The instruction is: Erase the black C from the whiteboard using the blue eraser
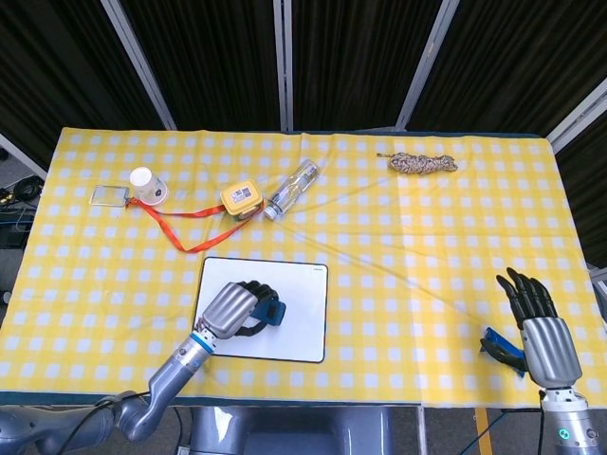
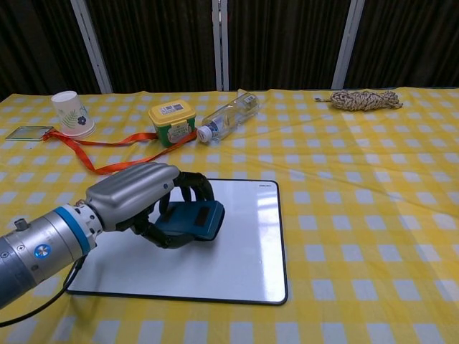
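Note:
The whiteboard [image 1: 302,318] [image 2: 244,244] lies flat near the table's front edge; what shows of its surface is plain white, with no black mark visible. My left hand [image 1: 234,309] [image 2: 140,199] grips the blue eraser [image 1: 272,311] [image 2: 192,220] and holds it against the middle-left of the board. My right hand [image 1: 537,320] hangs at the table's front right corner with its fingers spread and nothing in them; the chest view does not show it.
Behind the board lie an orange lanyard [image 2: 107,143], a yellow box [image 2: 172,120] and a plastic bottle [image 2: 229,116]. A paper cup [image 2: 69,112] and a card [image 2: 29,132] sit far left, a rope bundle [image 2: 362,99] far right. A blue object [image 1: 503,349] lies by my right hand.

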{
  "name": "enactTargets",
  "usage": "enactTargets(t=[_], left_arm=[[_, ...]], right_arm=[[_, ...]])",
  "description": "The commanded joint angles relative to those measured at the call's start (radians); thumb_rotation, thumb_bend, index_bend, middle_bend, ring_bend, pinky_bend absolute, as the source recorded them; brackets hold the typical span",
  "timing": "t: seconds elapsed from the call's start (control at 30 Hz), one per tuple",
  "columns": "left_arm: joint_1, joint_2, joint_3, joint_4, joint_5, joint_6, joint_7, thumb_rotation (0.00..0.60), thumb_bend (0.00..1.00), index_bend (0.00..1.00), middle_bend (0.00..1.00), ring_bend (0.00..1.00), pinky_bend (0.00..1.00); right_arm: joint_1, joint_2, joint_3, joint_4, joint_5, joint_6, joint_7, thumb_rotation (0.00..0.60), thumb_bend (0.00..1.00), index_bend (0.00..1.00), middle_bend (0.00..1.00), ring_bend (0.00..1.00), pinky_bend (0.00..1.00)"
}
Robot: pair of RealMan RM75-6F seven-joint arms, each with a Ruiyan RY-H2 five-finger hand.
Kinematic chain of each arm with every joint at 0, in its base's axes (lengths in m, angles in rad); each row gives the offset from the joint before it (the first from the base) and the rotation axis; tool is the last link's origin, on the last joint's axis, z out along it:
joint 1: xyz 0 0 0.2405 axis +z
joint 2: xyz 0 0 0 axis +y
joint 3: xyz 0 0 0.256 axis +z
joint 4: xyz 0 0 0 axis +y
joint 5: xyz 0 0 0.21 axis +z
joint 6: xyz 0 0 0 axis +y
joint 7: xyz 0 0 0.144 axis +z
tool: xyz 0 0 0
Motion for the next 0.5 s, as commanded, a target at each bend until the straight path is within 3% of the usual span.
enactTargets(t=[0.03,0.5], left_arm=[[0.003,-0.006,0.005,0.005,0.005,0.007,-0.003,0.6,0.63,0.76,0.57,0.53,0.52],[0.022,0.044,0.011,0.076,-0.014,0.007,-0.057,0.6,0.63,0.76,0.57,0.53,0.52]], right_arm=[[0.0,-0.001,-0.001,0.0,-0.001,-0.001,-0.002,0.6,0.06,0.02,0.0,0.0,0.0],[0.001,-0.01,-0.007,0.002,-0.008,-0.004,-0.018,0.6,0.06,0.02,0.0,0.0,0.0]])
